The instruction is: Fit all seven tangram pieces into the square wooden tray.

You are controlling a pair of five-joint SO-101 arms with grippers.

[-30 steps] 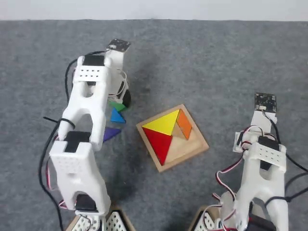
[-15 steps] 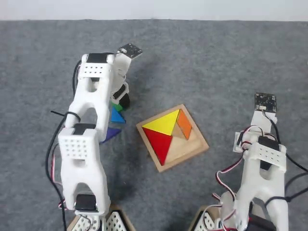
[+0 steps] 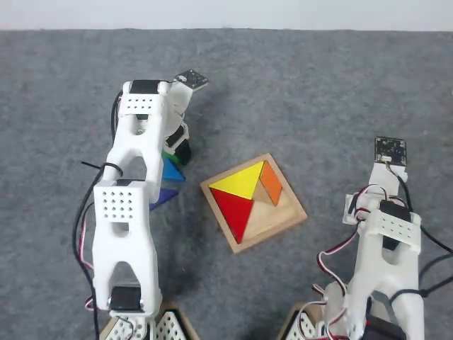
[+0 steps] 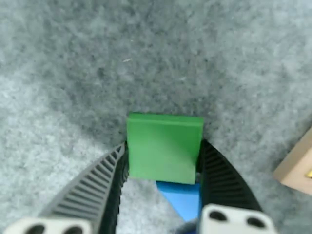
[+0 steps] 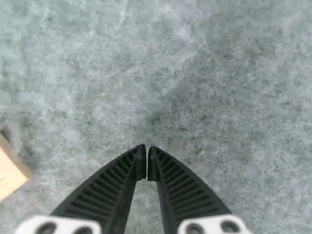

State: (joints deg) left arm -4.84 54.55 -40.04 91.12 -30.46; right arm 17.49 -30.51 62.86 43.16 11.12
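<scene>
The green piece (image 4: 164,141) sits between the jaws of my left gripper (image 4: 162,150). Both pads stand at its opposite sides, but have not clamped it. From the wrist it looks close to square, with no long axis to worry about. I cannot tell whether it is off the carpet (image 4: 146,58) yet. The blue piece (image 4: 181,197) lies just behind it, touching or nearly so. From above, the blue piece (image 3: 172,171) and the purple piece (image 3: 164,196) lie beside the left arm, on its tray side.

The tray (image 3: 291,214) is near, on the side toward my right arm, turned corner-on to both arms. One of its corners (image 4: 297,168) shows at the edge of the left wrist view. It holds the yellow piece (image 3: 241,180), the red piece (image 3: 235,209) and the orange piece (image 3: 271,182). The bare wood is on the far side from the left arm, so I judge the green piece must cross over the filled half to reach it.

My right gripper (image 5: 146,157) is closed on nothing, over bare carpet, with the tray's corner (image 5: 9,170) beside it. The left arm is nearer to every loose piece.
</scene>
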